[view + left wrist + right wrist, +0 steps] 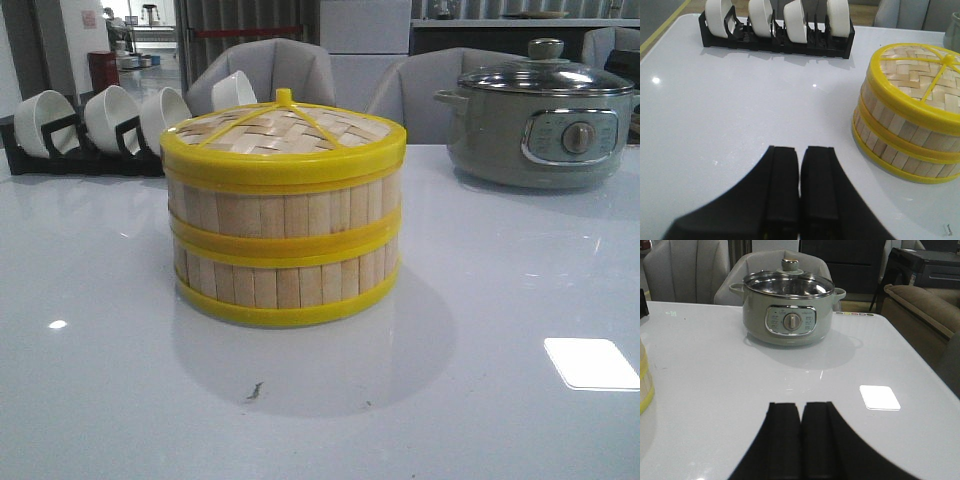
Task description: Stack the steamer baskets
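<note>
Left gripper (800,165): seen in the left wrist view only, low and centre of the frame. The black fingers (782,190) are pressed together, nothing between them, poised above bare worktop (740,110) and clear of all items.

Right gripper (801,420): seen in the right wrist view only, low and centre. Its fingers (784,440) are likewise pressed together, holding nothing, over open worktop and pointing towards the electric cooker (788,310).

Neither arm appears in the front view.

Steamer baskets (285,240): two tiers, one set squarely on the other, standing in the centre of the front view on the white worktop. Each tier has upright pale wood slats between yellow rims; the rims meet in a yellow band at mid-height. A woven lid (285,130) with yellow rim, yellow ribs and a small knob sits on top, level. In the left wrist view the stack occupies the right edge of the frame.

Bowl rack (85,135): black, holding white bowls (110,115) on edge, upper left of the front view, well apart from the stack. The cooker is at the upper right, glass lid on.
</note>
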`<state>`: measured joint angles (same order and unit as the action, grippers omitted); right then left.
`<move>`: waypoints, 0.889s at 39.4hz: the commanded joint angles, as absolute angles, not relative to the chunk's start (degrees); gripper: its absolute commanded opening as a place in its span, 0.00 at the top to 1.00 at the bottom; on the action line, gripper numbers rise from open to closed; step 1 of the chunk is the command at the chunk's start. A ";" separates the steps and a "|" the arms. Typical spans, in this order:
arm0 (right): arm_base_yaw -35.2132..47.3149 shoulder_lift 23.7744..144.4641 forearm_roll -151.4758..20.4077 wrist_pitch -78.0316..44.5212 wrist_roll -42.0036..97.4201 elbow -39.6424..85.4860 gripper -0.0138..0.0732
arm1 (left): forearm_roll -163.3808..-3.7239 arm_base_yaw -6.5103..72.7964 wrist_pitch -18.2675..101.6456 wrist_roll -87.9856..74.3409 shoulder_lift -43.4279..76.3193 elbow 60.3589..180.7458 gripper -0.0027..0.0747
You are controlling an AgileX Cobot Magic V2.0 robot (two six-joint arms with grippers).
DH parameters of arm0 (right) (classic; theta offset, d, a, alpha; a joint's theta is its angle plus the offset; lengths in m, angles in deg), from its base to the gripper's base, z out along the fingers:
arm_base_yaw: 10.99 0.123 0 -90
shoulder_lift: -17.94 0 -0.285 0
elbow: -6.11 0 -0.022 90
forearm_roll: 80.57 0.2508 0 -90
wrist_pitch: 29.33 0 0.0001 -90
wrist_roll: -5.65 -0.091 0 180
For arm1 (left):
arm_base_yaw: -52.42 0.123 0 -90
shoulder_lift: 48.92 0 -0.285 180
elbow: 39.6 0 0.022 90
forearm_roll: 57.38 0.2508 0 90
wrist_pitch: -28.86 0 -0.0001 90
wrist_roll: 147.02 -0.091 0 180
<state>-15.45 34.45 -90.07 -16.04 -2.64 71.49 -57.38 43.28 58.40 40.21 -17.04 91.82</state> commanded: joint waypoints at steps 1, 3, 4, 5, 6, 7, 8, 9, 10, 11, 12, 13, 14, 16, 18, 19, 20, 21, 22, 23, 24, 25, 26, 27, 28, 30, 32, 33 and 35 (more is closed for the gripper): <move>-15.80 35.03 -90.52 -20.66 -2.29 69.85 0.79 | -57.38 43.35 54.06 40.54 -16.76 93.36 0.85; -15.80 35.03 -90.52 -20.66 -2.29 69.85 0.79 | -57.38 43.35 54.06 40.54 -16.76 93.36 0.85; -15.80 35.03 -90.52 -20.66 -2.29 69.85 0.79 | -57.38 43.35 54.06 40.54 -16.76 93.36 0.85; -15.80 35.03 -90.52 -20.66 -2.29 69.85 0.79 | -57.38 43.35 54.06 40.54 -16.76 93.36 0.85; -15.80 35.03 -90.52 -20.66 -2.29 69.85 0.79 | -57.38 43.35 54.06 40.54 -16.76 93.36 0.85; -15.80 35.03 -90.52 -20.66 -2.29 69.85 0.79 | -57.38 43.35 54.06 40.54 -16.76 93.36 0.85; -15.80 35.03 -90.52 -20.66 -2.29 69.85 0.79 | -57.38 43.35 54.06 40.54 -16.76 93.36 0.85; -15.80 35.03 -90.52 -20.66 -2.29 69.85 0.79 | -57.38 43.35 54.06 40.54 -16.76 93.36 0.85; -15.80 35.03 -90.52 -20.66 -2.29 69.85 0.79 | -57.38 43.35 54.06 40.54 -16.76 93.36 0.85; -15.80 35.03 -90.52 -20.66 -2.29 69.85 0.79 | -57.38 43.35 54.06 40.54 -16.76 93.36 0.85; -15.80 35.03 -90.52 -20.66 -2.29 69.85 0.79 | -57.38 43.35 54.06 40.54 -16.76 93.36 0.85; -15.80 35.03 -90.52 -20.66 -2.29 69.85 0.79 | -57.38 43.35 54.06 40.54 -16.76 93.36 0.85; -15.80 35.03 -90.52 -20.66 -2.29 69.85 0.79 | -57.38 43.35 54.06 40.54 -16.76 93.36 0.85; -15.80 35.03 -90.52 -20.66 -2.29 69.85 0.79 | -57.38 43.35 54.06 40.54 -16.76 93.36 0.85; -15.80 35.03 -90.52 -20.66 -2.29 69.85 0.79 | -57.38 43.35 54.06 40.54 -16.76 93.36 0.85; -15.80 35.03 -90.52 -20.66 -2.29 69.85 0.79 | -56.52 43.45 53.18 40.37 -17.21 93.36 0.85; -15.80 35.03 -90.52 -20.66 -2.29 69.85 0.79 | -54.86 43.71 52.06 40.37 -17.86 93.26 0.85; -15.80 35.03 -90.52 -20.66 -2.29 69.85 0.79 | -54.14 43.74 50.87 40.37 -18.64 93.26 0.85; -15.80 35.03 -90.52 -20.66 -2.29 69.85 0.79 | -53.39 43.89 49.90 40.37 -19.20 92.96 0.85; -15.80 35.03 -90.52 -20.66 -2.29 69.85 0.79 | -52.92 44.00 48.55 40.37 -20.00 92.70 0.85; -15.80 35.03 -90.52 -20.66 -2.29 69.85 0.79 | -52.38 44.11 47.00 40.37 -20.64 92.21 0.85; -15.80 35.03 -90.52 -20.66 -2.29 69.85 0.79 | -52.26 44.11 45.88 40.37 -21.49 91.68 0.85; -15.80 35.03 -90.52 -20.66 -2.29 69.85 0.79 | -52.26 44.11 44.32 40.37 -22.18 90.83 0.85; -15.80 35.03 -90.52 -20.66 -2.29 69.85 0.79 | -52.26 44.18 43.13 40.37 -23.10 90.05 0.85; -15.80 35.03 -90.52 -20.66 -2.29 69.85 0.79 | -52.37 44.18 41.67 40.37 -24.00 88.90 0.85; -15.80 35.03 -90.52 -20.66 -2.29 69.85 0.79 | -52.87 44.18 39.38 40.37 -25.56 86.64 0.85; -15.80 35.03 -90.52 -20.66 -2.29 69.85 0.79 | -54.20 44.18 37.48 40.37 -27.10 84.11 0.85; -15.80 35.03 -90.52 -20.66 -2.29 69.85 0.79 | -54.62 44.18 36.34 40.37 -27.75 82.62 0.85; -15.80 35.03 -90.52 -20.66 -2.29 69.85 0.79 | -55.35 44.18 34.24 40.37 -29.13 79.83 0.85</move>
<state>-15.45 34.45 -90.07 -15.99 -2.64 71.49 -53.94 44.03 42.56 40.21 -27.83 82.03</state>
